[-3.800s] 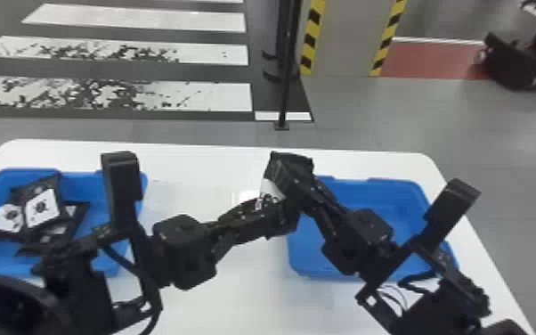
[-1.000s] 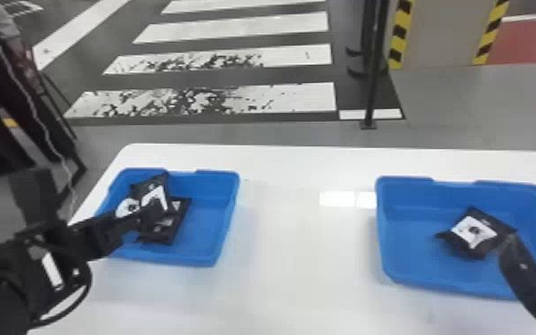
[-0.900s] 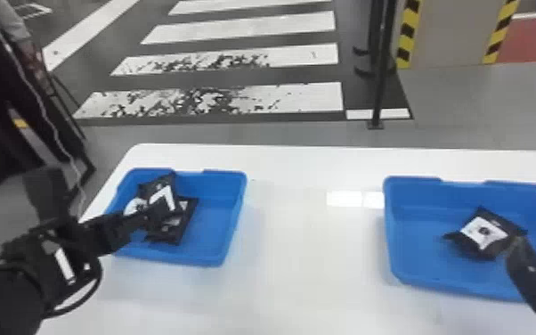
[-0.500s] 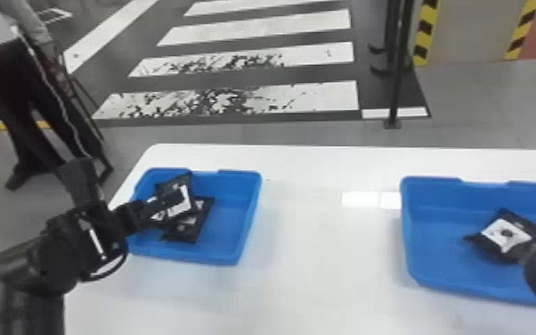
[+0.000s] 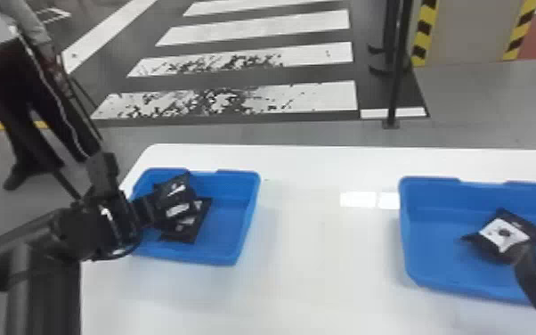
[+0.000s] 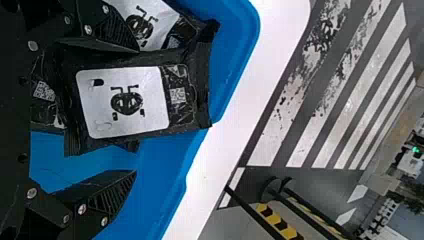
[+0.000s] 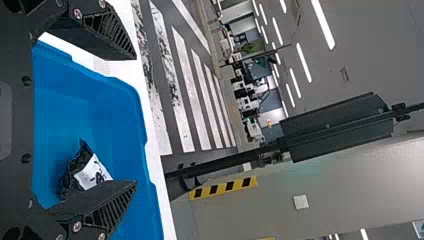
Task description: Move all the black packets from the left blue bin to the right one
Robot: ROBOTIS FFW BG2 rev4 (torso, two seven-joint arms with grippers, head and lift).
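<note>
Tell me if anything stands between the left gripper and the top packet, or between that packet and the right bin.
Nothing visible separates the left gripper from the packet. Beyond, walls of the left bin and right bin rise in between; the right gripper hangs over the latter.

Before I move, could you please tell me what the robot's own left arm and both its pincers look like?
The left arm is black, with rounded, tube-like segments and a thin dark cable looping beneath the wrist. The left pincer and right pincer match: black, wedge-shaped fingers with ribbed sides and silvery screw heads near the base.
</note>
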